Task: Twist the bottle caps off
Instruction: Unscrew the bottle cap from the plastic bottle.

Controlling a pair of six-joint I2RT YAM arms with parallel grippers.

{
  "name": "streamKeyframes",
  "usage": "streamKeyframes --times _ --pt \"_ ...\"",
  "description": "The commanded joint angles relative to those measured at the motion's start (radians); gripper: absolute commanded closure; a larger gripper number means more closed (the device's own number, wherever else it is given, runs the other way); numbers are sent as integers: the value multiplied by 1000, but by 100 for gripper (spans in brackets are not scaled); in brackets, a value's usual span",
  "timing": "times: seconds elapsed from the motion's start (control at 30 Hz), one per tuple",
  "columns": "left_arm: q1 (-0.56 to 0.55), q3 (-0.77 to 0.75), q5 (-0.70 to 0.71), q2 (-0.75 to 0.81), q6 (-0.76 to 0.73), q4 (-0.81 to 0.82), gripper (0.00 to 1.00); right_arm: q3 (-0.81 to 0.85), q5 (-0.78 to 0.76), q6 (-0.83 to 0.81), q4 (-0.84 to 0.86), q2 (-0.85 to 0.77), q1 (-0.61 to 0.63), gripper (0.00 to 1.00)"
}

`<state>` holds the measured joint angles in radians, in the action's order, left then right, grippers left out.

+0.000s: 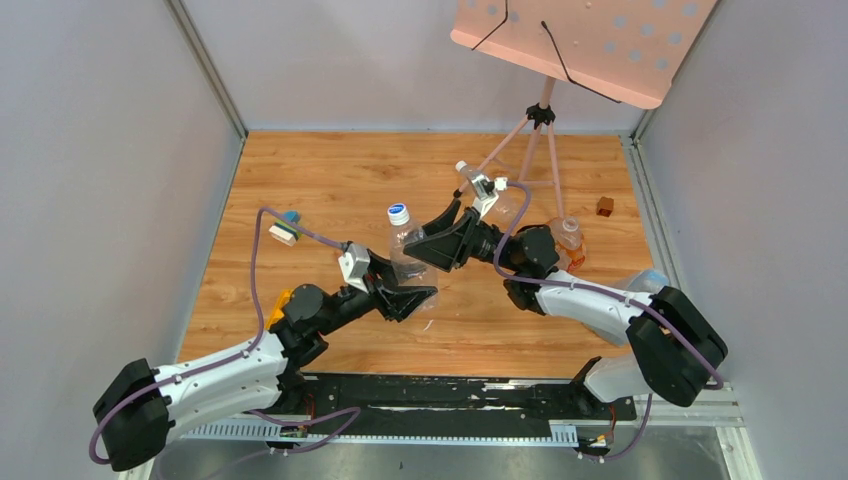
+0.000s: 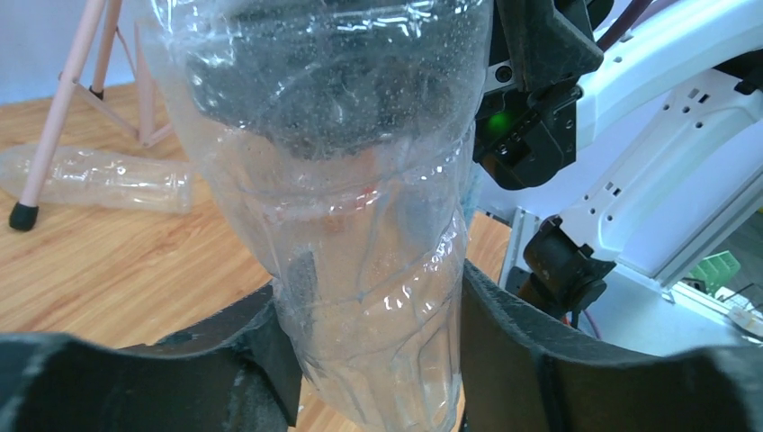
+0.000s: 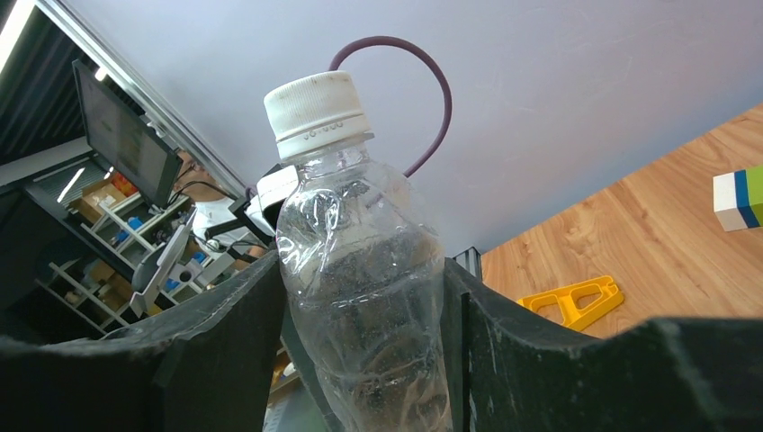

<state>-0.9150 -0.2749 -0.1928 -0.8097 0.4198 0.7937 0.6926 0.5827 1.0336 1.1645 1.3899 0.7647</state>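
A crumpled clear plastic bottle [image 1: 404, 250] is held tilted in the air above the table's middle, with a white cap [image 1: 398, 213] screwed on top. My left gripper [image 1: 408, 292] is shut on its lower body; the left wrist view shows both pads pressing the bottle [image 2: 360, 225] where the gripper [image 2: 373, 346] meets it. My right gripper [image 1: 432, 243] is shut on the upper body, below the cap. In the right wrist view the bottle [image 3: 360, 288] sits between the fingers of the gripper [image 3: 364, 337], and the cap [image 3: 317, 106] is free above them.
A second clear bottle [image 1: 484, 192] with a white cap [image 1: 462, 167] lies by the pink tripod [image 1: 540, 115]. A third bottle [image 1: 568, 236] stands at the right. There is also a brown cube [image 1: 605, 206], a blue-white block [image 1: 287, 229] and a yellow piece [image 3: 571, 301].
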Motion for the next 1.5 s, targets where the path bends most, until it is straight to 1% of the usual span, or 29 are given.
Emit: streamKeyframes --times 0.0,0.03,0.07,0.1,0.13,0.17,0.2,0.23,0.27,0.3,0.33,0.37,0.4,0.47,0.6,0.67,0.73,0.87,0.9,0.97,1.0,1.07,1.1,1.17,1.23,1.27,1.37,1.47 --pt "-1 -29 49 13 -42 -39 54 1 18 9 49 -5 4 58" --pt "-1 -37 55 17 -50 -61 57 4 27 1 28 -8 4 51" --pt "-1 -44 55 27 -69 -114 61 7 35 -7 -2 -13 4 42" --pt "0 -59 50 32 -79 -145 62 11 38 -25 -46 -23 2 35" --pt "-1 -69 46 46 -105 -214 63 11 30 -48 -99 -39 -3 29" --pt "0 -94 42 52 -121 -260 64 10 5 -73 -166 -63 -12 24" --pt "0 -119 42 66 -152 -355 66 13 -26 -93 -254 -90 -23 21" --pt "0 -134 43 74 -167 -403 66 22 -57 -122 -346 -125 -36 19" --pt "0 -159 44 86 -200 -497 66 37 -81 -162 -453 -157 -50 18" --pt "-1 -170 49 91 -216 -540 66 57 -98 -213 -551 -186 -59 17" --pt "0 -198 49 98 -240 -626 66 76 -112 -269 -638 -214 -65 16" --pt "0 -215 37 99 -264 -665 66 97 -119 -318 -717 -234 -67 16" --pt "-1 -251 30 95 -274 -744 66 116 -119 -357 -781 -255 -68 16" --pt "-1 -300 15 76 -298 -842 66 142 -122 -405 -888 -284 -69 16" --pt "0 -389 -23 -1 -343 -967 66 188 -110 -452 -1019 -297 -70 17" --pt "-1 -424 -35 -48 -355 -1007 66 194 -120 -459 -1041 -297 -70 20" --pt "-1 -448 -59 -85 -366 -1031 66 188 -148 -453 -1045 -300 -69 24" --pt "0 -456 -72 -115 -361 -1029 66 184 -152 -455 -1052 -299 -70 47" --pt "-1 -453 -70 -111 -358 -1019 65 181 -152 -456 -1052 -299 -69 52" --pt "-1 -439 -56 -94 -350 -996 57 175 -150 -455 -1052 -297 -70 63" --pt "-1 -426 -44 -87 -346 -985 55 173 -145 -453 -1052 -293 -70 68" --pt "-1 -399 -25 -53 -330 -941 43 169 -130 -440 -1048 -283 -70 71" --pt "0 -377 -18 -45 -324 -901 35 165 -120 -423 -1042 -276 -69 72" --pt "-1 -344 -8 -24 -308 -836 30 151 -104 -388 -1020 -264 -69 76" --pt "0 -315 -3 -12 -292 -771 27 120 -100 -341 -972 -255 -69 80" --pt "-1 -308 3 -11 -279 -735 22 104 -102 -315 -935 -251 -69 82" --pt "-1 -286 10 -18 -260 -681 18 53 -106 -251 -849 -240 -68 84" --pt "-1 -280 10 -37 -240 -624 14 35 -106 -232 -822 -223 -67 85"
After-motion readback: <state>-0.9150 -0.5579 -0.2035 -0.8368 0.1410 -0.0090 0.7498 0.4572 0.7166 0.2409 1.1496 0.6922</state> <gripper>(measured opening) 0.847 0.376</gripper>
